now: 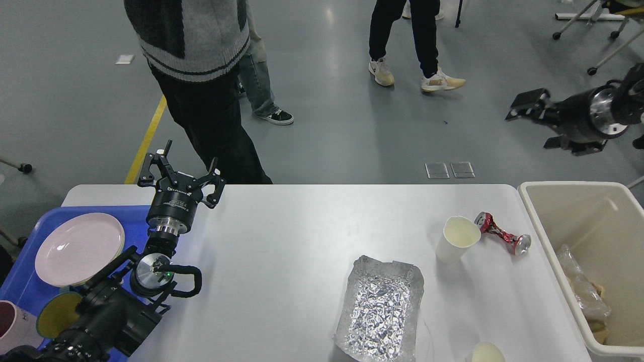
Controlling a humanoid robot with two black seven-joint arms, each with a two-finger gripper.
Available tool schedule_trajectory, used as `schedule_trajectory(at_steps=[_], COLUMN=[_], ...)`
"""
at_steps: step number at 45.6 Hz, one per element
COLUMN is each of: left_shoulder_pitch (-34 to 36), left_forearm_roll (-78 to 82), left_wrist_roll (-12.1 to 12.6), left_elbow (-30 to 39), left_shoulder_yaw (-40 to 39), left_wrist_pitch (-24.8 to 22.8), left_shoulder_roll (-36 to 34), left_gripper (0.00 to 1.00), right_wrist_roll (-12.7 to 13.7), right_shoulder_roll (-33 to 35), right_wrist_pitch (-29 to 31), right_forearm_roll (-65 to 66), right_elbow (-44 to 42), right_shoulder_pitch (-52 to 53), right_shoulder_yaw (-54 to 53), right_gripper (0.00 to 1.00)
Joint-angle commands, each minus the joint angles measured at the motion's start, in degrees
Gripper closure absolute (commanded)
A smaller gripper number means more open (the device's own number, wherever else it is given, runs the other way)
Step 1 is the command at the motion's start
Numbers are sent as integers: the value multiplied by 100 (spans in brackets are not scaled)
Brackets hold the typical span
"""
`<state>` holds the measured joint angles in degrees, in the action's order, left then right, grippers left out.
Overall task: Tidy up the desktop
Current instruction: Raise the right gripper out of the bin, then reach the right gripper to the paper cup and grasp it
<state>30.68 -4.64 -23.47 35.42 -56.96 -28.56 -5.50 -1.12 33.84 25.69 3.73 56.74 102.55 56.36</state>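
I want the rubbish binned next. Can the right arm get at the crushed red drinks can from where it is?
Probably yes: the right gripper hangs above the floor beyond the white desktop, with open space between it and the crushed red drinks can; only the white paper cup stands close.

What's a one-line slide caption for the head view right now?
Left gripper open over the desktop; foil tray, paper cup and crushed can await the bin.

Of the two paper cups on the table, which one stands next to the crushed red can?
The far paper cup, fully in view beside the crushed red can. The other cup sits at the table's near edge, cut off by the frame.
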Motion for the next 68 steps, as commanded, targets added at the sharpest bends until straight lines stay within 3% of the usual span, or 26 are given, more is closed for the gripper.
schedule_trajectory(at_steps=[1,8,18,28,40,47,56,68], left_shoulder_pitch=[0,8,0,0,0,0,0,0], left_forearm_roll=[-2,-2,-2,-2,-2,-2,7,-2], left_wrist_roll=[0,0,0,0,0,0,0,0], left_elbow=[0,0,0,0,0,0,0,0], left_shoulder_yaw=[-9,-8,0,-9,-8,0,0,-8], left_wrist_pitch=[0,0,0,0,0,0,0,0], left_shoulder_roll=[-4,5,5,5,5,5,5,5], left_gripper=[4,4,4,4,4,4,4,4], right_wrist_roll=[33,50,59,50,50,50,42,42], right_shoulder_roll=[70,-202,-211,-106,-105,-149,-176,-193], right_wrist_pitch=[-46,-73,-117,-239,-1557,-1725,-2024,-2920], right_forearm_roll=[733,840,831,770,-22,-30,-22,-22], right_elbow=[1925,3149,3150,2746,1702,1111,935,856], right_shoulder_pitch=[599,1012,1013,433,-1357,-2054,-2626,-3136], right_shoulder_yaw=[-3,330,551,411,-502,-784,-1057,-1154], right_gripper=[0,0,0,0,0,0,0,3])
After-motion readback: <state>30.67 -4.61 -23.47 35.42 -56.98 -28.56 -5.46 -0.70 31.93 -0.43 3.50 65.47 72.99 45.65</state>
